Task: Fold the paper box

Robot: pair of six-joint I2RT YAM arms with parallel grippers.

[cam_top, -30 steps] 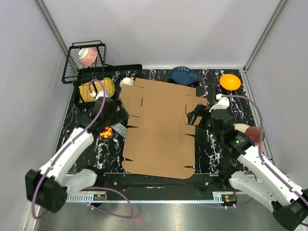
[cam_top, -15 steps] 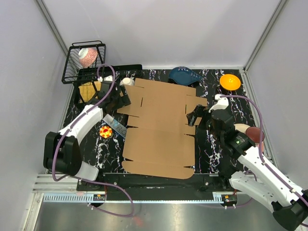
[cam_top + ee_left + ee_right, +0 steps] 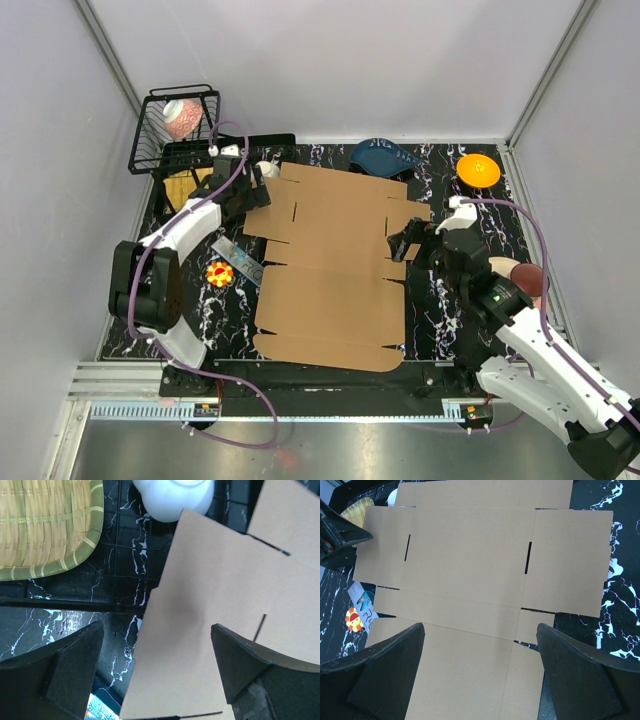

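Cardboard box (image 3: 330, 270) lies flat; left gripper (image 3: 157, 630), wide, has swung to its far-left flap (image 3: 272, 208) for folding; right gripper (image 3: 480, 630) wide.

Wire basket (image 3: 147, 135) far L; orange disc (image 3: 478, 170) far R; bamboo tray (image 3: 40, 525)

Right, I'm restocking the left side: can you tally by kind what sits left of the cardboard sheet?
Black wire basket: 1
Pink-patterned bowl in it: 1
Woven bamboo tray: 1
Black gridded mat: 1
White ceramic cup: 1
Blue-and-white packet: 1
Red-and-yellow toy: 1
Total: 7
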